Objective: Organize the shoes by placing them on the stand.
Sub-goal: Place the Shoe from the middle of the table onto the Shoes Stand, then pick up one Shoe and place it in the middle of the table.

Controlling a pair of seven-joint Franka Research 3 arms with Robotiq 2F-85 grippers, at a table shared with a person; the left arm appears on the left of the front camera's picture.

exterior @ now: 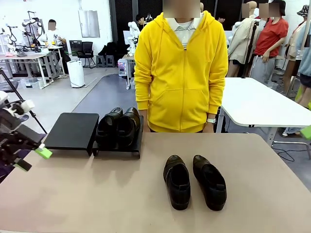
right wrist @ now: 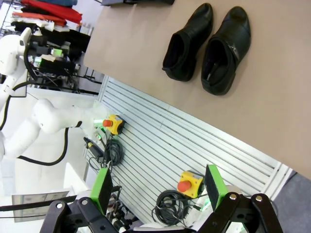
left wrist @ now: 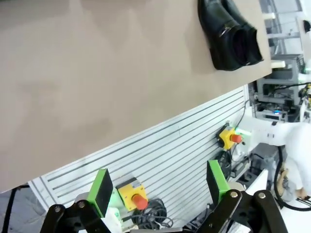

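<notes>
The counter (exterior: 97,204) carries the stand (exterior: 73,130) at upper left: one platform is bare, likely kept for the loose shoes (exterior: 177,182) at lower centre; its neighbour seats the other pair (exterior: 119,126). Your left gripper (exterior: 33,158) and right gripper (right wrist: 158,189) gape wide, holding nothing.

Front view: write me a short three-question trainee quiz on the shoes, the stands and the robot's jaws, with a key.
1. Multiple choice: how many black leather slip-on loafers sit on the two low matte-black rectangular stands? A none, B two, C four.
2. True or false: the loose pair of loafers rests on the left-hand stand.
3. Short answer: how do the left arm's jaws stand, and do they hold anything?
Key: 1 B, both on the right-hand stand. 2 false, the pair lies on the beige tabletop. 3 open, holding nothing.
</notes>
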